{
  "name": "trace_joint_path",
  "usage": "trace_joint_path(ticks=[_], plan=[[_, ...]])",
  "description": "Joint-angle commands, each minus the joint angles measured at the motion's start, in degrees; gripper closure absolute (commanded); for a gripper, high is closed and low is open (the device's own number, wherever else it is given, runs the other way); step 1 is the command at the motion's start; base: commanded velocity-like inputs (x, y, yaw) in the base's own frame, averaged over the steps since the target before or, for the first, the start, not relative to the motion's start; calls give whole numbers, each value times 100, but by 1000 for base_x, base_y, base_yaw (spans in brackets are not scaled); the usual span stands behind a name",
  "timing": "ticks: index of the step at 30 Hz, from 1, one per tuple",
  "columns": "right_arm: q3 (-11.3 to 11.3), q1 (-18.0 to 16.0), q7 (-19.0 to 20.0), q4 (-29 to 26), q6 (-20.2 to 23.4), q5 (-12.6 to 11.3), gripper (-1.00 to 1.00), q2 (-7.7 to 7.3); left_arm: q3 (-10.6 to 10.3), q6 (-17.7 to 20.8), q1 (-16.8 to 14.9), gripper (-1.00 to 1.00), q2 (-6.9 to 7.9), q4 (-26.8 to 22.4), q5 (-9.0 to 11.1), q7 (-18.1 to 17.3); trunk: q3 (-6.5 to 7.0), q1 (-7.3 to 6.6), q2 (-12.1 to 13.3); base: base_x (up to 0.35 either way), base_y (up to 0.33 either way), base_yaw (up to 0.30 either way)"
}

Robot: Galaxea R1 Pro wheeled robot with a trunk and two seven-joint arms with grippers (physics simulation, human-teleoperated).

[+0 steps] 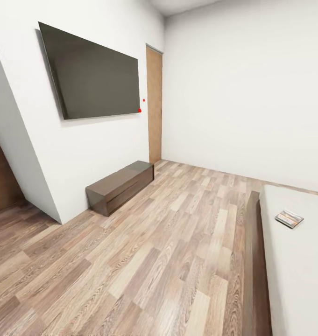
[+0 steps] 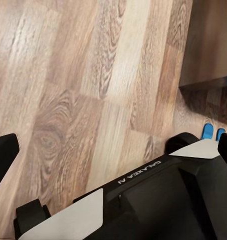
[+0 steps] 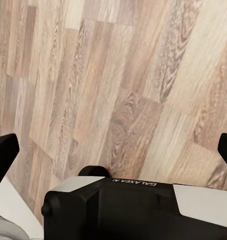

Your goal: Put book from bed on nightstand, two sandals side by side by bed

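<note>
The small thin paperback book (image 1: 289,218) lies untouched on the pale grey-white bed (image 1: 294,266), blue sandals (image 2: 212,131) wait near the base — both grippers hang open, empty — nothing done yet.

Both end effectors (image 2: 113,150) (image 3: 113,150) wide open, empty.

the head view looks across a bedroom with white walls and a light wood-plank floor (image 1: 168,242). a dark flat tv (image 1: 91,74) hangs on the left wall, above a long low dark bench (image 1: 121,185) standing against that wall. a wooden door (image 1: 154,105) stands in the far corner. at the right edge, the bed (image 1: 294,270) shows its pale mattress and dark frame, and the book (image 1: 289,218) lies flat on the mattress.
</note>
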Motion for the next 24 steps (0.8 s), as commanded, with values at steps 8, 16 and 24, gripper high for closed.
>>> trace_joint_path(ticks=[8, 16, 24], plan=[[-36, -6, 23, 25, -7, 9, -100, -3, 31, -48, -3, -100, 0, 5, -63, -5, -6, 0, -4, 0, 0, 290], [-36, -8, 22, 23, -7, 9, -100, -3, 31, -48, -3, -100, 0, 5, -63, -5, -6, 0, -4, 0, 0, 281], [-36, -8, 22, 26, -7, 9, -100, -3, 31, -48, -3, -100, 0, 5, -68, -8, -10, 0, -4, 0, 0, 80]])
